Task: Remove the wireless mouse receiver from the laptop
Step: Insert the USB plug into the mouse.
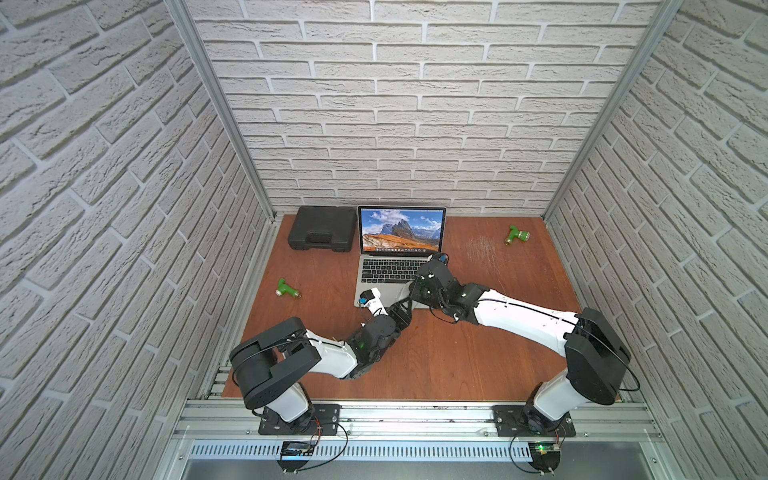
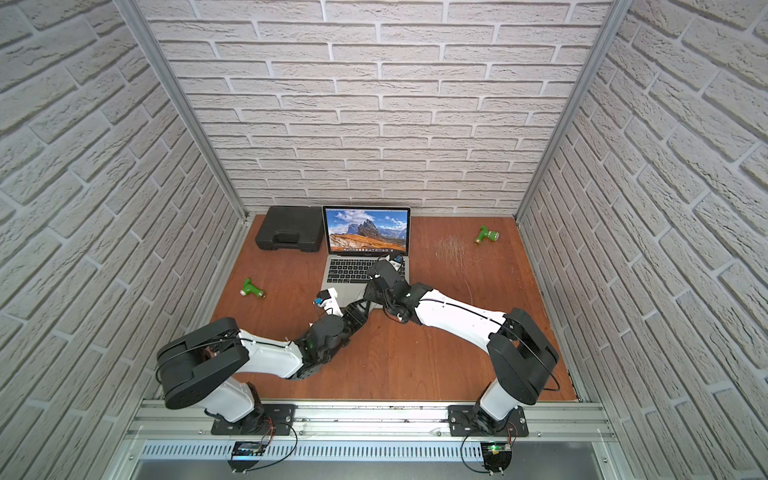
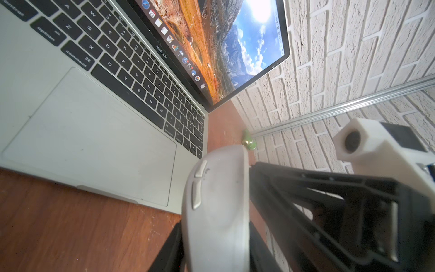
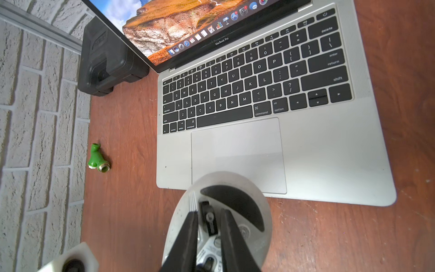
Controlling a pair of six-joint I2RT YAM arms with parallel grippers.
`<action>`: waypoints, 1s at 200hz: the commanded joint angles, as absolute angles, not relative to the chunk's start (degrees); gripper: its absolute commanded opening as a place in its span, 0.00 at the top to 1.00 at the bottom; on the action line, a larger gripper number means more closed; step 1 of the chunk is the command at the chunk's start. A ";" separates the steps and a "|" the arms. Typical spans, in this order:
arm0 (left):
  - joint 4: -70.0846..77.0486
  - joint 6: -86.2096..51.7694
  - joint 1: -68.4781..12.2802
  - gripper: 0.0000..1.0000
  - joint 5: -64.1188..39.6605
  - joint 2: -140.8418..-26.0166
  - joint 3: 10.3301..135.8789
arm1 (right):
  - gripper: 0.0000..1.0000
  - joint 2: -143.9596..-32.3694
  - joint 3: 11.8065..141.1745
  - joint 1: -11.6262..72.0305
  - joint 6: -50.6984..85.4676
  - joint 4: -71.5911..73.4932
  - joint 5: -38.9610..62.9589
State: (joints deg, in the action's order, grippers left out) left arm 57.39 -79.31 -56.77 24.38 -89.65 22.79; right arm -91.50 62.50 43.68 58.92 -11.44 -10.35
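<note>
The silver laptop (image 1: 386,270) (image 2: 353,270) stands open at the back of the table, its screen lit with a mountain picture. My left gripper (image 3: 216,235) (image 1: 402,308) is shut on the light grey mouse (image 3: 219,207), held just off the laptop's front edge with its underside (image 4: 223,179) turned toward my right wrist. The wireless mouse receiver (image 4: 209,220), a tiny black nub, lies in a slot in that underside. My right gripper (image 4: 209,212) (image 1: 417,286) hangs over it, slightly open, one finger on each side of the nub. Nothing sticks out of the laptop edges (image 4: 317,146) in view.
A black moulded case (image 1: 322,228) (image 4: 108,58) sits left of the laptop screen. One green pipe fitting (image 1: 286,289) (image 4: 97,157) lies on the wooden table to the left, another (image 1: 517,236) at the back right. Brick-pattern walls close in three sides.
</note>
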 commanded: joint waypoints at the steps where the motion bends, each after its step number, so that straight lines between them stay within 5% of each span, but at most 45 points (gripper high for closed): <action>1: 67.41 -78.73 -56.69 1.00 24.03 -87.98 23.55 | 0.74 -92.54 64.16 44.48 57.71 -15.06 -9.67; 29: 67.85 -78.75 -56.61 1.00 23.91 -87.77 23.29 | 0.69 -92.01 65.03 44.46 56.65 -16.07 -9.89; 89: 67.31 -79.51 -54.61 1.00 21.34 -86.08 22.40 | 0.41 -83.74 66.80 39.39 49.61 -22.95 -5.96; 119: 66.58 -80.33 -51.40 1.00 12.10 -85.22 24.00 | 0.32 -77.81 67.28 32.36 42.86 -27.17 0.80; 162: 60.96 -82.50 -45.39 1.00 -3.67 -83.50 28.58 | 0.30 -72.63 68.52 20.69 33.89 -29.30 14.94; 200: 55.90 -85.69 -40.19 1.00 -19.83 -82.44 33.36 | 0.31 -72.91 72.01 18.46 20.23 -31.88 25.32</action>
State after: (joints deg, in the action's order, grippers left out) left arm 56.07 -83.13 -42.81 -5.82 -84.29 30.04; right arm -73.06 68.77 18.61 32.75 -29.08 15.66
